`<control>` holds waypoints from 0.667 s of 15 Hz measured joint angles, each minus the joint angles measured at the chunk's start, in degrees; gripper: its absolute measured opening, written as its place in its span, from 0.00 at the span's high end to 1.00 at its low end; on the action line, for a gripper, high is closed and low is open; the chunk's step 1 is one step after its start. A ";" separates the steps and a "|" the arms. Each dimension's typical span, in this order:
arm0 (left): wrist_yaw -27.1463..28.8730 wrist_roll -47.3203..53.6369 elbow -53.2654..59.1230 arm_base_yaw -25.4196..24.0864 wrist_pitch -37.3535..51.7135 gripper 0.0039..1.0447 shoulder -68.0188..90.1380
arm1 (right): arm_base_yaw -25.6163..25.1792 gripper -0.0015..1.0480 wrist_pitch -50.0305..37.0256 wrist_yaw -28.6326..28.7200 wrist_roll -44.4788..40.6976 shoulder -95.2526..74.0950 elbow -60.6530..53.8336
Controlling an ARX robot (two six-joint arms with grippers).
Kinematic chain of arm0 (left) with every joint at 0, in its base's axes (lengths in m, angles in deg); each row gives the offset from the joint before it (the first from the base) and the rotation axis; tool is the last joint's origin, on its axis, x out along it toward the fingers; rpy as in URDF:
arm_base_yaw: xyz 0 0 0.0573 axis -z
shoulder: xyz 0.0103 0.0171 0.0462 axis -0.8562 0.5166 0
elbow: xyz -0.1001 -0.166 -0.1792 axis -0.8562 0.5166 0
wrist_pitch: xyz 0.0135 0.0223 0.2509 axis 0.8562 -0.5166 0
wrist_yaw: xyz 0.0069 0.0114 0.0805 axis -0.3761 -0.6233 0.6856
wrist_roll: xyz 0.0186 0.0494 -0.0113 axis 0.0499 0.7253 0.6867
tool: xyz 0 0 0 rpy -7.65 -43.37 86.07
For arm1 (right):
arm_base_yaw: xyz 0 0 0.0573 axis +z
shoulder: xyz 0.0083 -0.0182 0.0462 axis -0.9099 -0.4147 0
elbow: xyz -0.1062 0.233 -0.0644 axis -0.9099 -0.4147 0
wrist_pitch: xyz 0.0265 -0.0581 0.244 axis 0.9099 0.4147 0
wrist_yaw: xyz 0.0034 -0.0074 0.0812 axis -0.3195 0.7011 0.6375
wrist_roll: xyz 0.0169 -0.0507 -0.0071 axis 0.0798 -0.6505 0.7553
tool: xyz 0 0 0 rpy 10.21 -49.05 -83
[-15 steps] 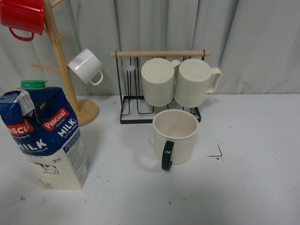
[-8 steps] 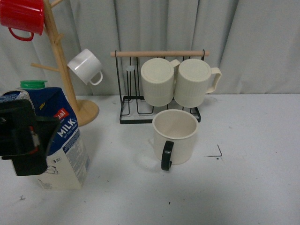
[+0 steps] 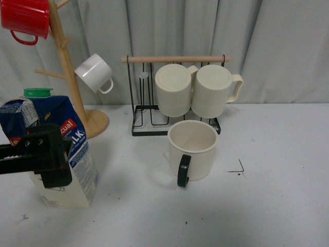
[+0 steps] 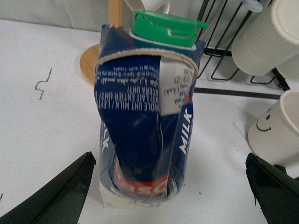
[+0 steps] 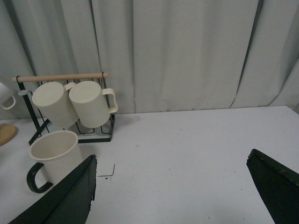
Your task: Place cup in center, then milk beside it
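Left gripper (image 4: 170, 157) gapes empty, lined up on your tall blue-and-cream milk carton (image 4: 149, 107), which stands left of the cream black-handled mug (image 3: 198, 149). Its creased walls will likely give; take the squarer lower body gently.

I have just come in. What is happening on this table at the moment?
The left gripper is at the milk, with its jaws open wide but still short of it and not touching it. The cup stands upright on the table, in front of the mug rack and near a black corner mark. The right gripper is open, empty, away from both.
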 joint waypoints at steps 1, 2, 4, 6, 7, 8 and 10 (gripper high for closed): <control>0.63 -0.07 -0.90 -0.66 2.01 0.06 1.92 | 0.00 0.06 0.00 0.00 0.00 0.00 0.00; 1.51 -0.07 -1.53 -1.31 4.04 0.06 4.02 | 0.00 0.06 0.02 0.00 0.00 0.00 0.00; 2.34 0.04 -3.06 -2.34 7.15 0.06 8.17 | 0.00 0.06 0.00 0.00 0.00 0.00 0.00; 1.70 0.50 -6.01 -2.82 6.67 0.08 10.80 | 0.00 0.06 0.02 0.00 0.00 0.00 0.00; -0.77 1.01 -8.33 -2.67 2.51 0.25 10.49 | 0.00 0.06 0.00 0.00 0.00 0.00 0.00; -1.92 2.01 -9.31 -2.67 0.52 0.37 10.29 | 0.00 0.06 0.02 0.00 0.00 0.00 0.00; -3.23 4.39 -10.88 -3.28 -3.26 0.62 10.01 | 0.00 0.06 0.02 0.02 0.00 0.00 0.00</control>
